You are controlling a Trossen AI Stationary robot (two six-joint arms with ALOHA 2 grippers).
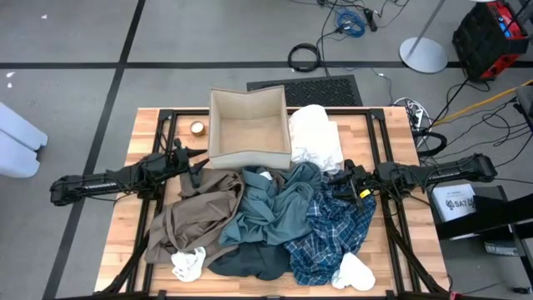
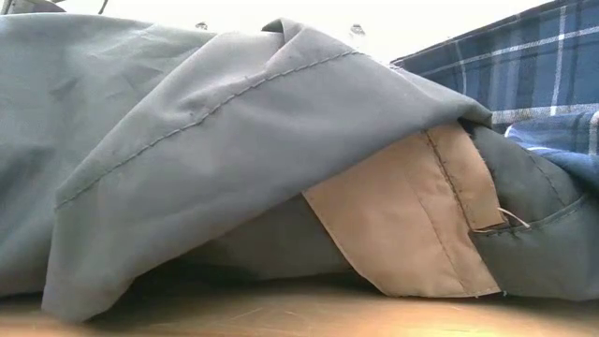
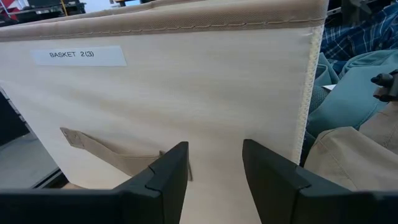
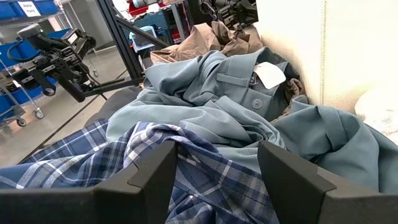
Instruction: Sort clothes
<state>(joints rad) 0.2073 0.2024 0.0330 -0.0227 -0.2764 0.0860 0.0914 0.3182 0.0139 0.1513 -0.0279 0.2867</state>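
The teal-grey shirt fills the low view; overhead, both released pincers flank the clothes pile.

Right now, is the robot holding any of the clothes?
No, nothing is held. The left gripper is open, facing the beige box. The right gripper is open over the blue plaid shirt.
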